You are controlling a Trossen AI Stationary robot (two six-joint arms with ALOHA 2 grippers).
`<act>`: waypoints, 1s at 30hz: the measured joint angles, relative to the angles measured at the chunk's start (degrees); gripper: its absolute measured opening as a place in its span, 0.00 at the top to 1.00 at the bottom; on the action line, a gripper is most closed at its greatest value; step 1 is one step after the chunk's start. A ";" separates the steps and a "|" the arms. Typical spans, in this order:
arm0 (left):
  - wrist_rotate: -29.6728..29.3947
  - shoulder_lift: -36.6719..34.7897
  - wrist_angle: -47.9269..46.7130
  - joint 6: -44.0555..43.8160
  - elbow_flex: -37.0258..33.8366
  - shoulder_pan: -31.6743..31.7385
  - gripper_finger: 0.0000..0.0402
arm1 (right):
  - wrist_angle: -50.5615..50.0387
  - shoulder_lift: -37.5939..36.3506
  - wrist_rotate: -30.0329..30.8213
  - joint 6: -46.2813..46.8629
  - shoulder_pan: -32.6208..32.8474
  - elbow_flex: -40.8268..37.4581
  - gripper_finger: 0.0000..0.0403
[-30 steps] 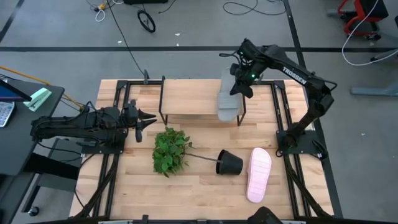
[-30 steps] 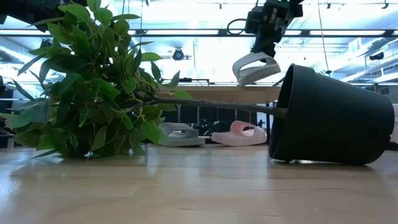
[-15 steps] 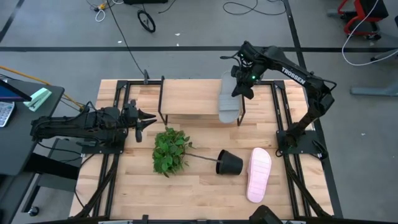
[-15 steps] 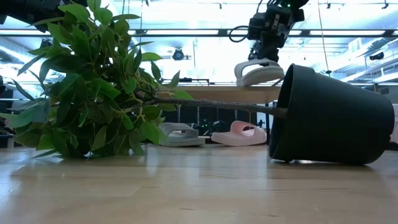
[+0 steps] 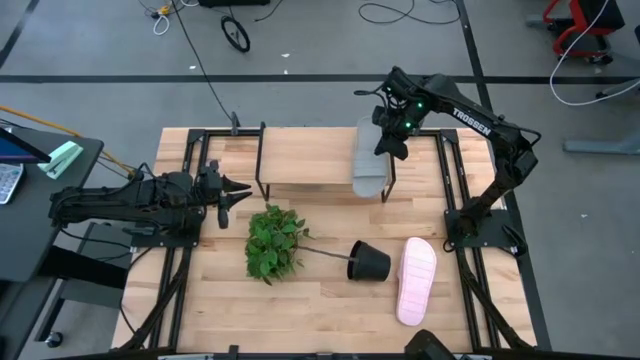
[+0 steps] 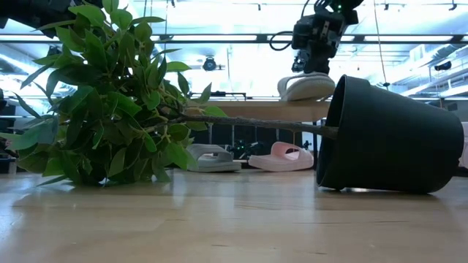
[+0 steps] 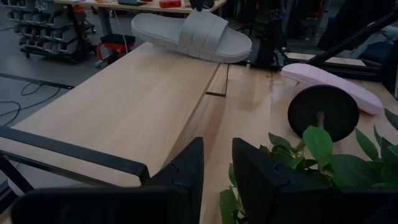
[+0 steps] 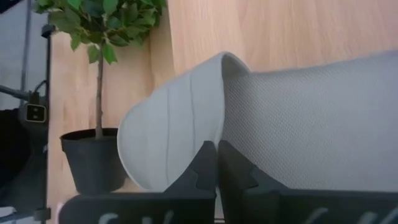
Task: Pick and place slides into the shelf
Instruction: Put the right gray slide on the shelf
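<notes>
A robotics lab or workshop: grey concrete floor (image 5: pixel 300 100) with loose black cables (image 5: pixel 200 60), ceiling strip lights (image 6: pixel 219 38).

"TROSSEN" on right arm (image 5: pixel 470 117)

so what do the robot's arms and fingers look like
Both arms are dark, jointed metal. The right arm carries white TROSSEN lettering, a black cable loop and a green light near its wrist. The left arm is plain black. Fingers are flat, dark, angular blades.
</notes>
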 joint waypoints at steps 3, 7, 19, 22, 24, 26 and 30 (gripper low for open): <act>0.01 0.00 -0.02 0.00 0.00 0.00 0.76 | -0.82 0.00 1.07 0.05 0.00 0.00 0.99; 0.01 0.00 -0.04 0.00 0.00 0.00 0.76 | -1.18 0.00 1.93 0.91 0.00 0.00 0.99; -0.01 0.00 -0.22 -0.39 0.00 0.00 0.76 | -0.44 -0.04 13.31 3.06 0.05 -0.02 0.77; 0.01 0.00 -0.44 -0.44 0.00 0.00 0.76 | -0.30 -0.04 13.56 3.12 0.09 -0.02 0.72; 0.01 0.00 -0.44 -0.45 0.00 0.00 0.77 | -0.28 -0.04 13.64 3.06 0.09 -0.02 0.68; -0.01 0.00 -0.44 -0.46 0.00 0.00 0.78 | -0.28 -0.07 13.70 2.97 0.09 -0.02 0.64; 0.01 0.00 -0.44 -0.46 0.00 0.00 0.77 | -0.32 -1.12 14.07 2.93 0.07 0.00 0.57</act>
